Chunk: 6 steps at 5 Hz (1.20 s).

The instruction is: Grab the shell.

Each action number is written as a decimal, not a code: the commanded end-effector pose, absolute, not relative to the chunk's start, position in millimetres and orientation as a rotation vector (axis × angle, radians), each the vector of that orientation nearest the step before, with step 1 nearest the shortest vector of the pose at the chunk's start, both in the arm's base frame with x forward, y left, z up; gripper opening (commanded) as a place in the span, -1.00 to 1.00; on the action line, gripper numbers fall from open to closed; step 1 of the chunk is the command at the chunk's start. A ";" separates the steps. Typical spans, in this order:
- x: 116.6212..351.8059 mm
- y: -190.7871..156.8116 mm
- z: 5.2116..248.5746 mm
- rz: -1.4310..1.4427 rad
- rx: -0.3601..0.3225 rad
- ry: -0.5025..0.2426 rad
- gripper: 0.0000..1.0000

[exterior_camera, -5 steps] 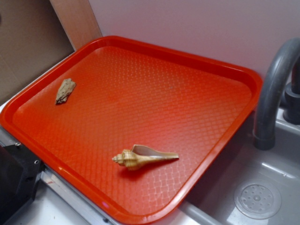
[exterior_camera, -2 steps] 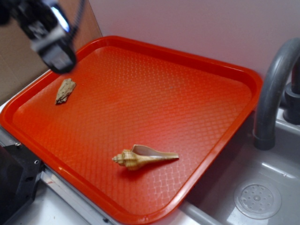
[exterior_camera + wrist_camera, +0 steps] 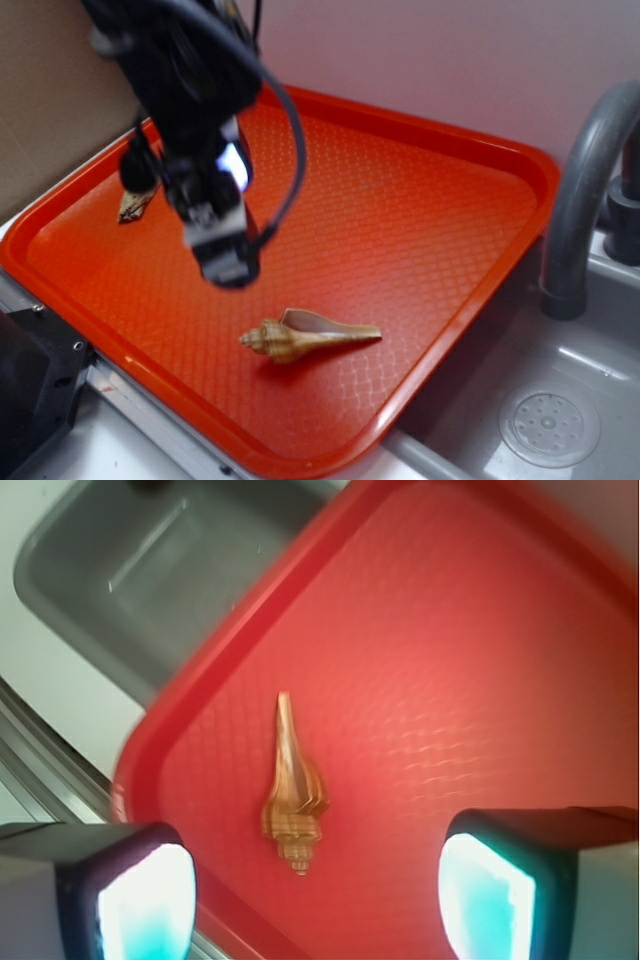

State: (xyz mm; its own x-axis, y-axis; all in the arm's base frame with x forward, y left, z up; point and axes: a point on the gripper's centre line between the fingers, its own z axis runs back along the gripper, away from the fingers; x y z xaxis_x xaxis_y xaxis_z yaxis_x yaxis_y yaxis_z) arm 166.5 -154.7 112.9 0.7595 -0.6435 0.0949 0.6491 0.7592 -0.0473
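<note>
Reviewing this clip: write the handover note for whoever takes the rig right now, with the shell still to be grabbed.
Gripper: open and empty, pads wide apart, hovering above the tray; blurred in the exterior view.
Shell: lying on its side on the red tray near the front rim, untouched. In the wrist view it sits between the fingers, pointed tail away from the camera.
Brown flaky fragment: far left of the tray, partly hidden by the arm; not the target.
Done: nothing gripped.
Left: descend over the shell, close, lift.
</note>
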 end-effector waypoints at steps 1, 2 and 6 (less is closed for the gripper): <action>152.5 -164.7 62.3 -0.761 -0.096 0.003 1.00; 154.4 -168.6 38.8 -0.777 -0.073 0.052 1.00; 145.7 -171.7 29.0 -0.798 0.001 0.104 -1.00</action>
State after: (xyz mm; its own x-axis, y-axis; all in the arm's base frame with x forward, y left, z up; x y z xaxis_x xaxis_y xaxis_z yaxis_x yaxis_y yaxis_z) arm 152.6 -166.1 21.9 0.6980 -0.7025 -0.1389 0.7050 0.7082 -0.0386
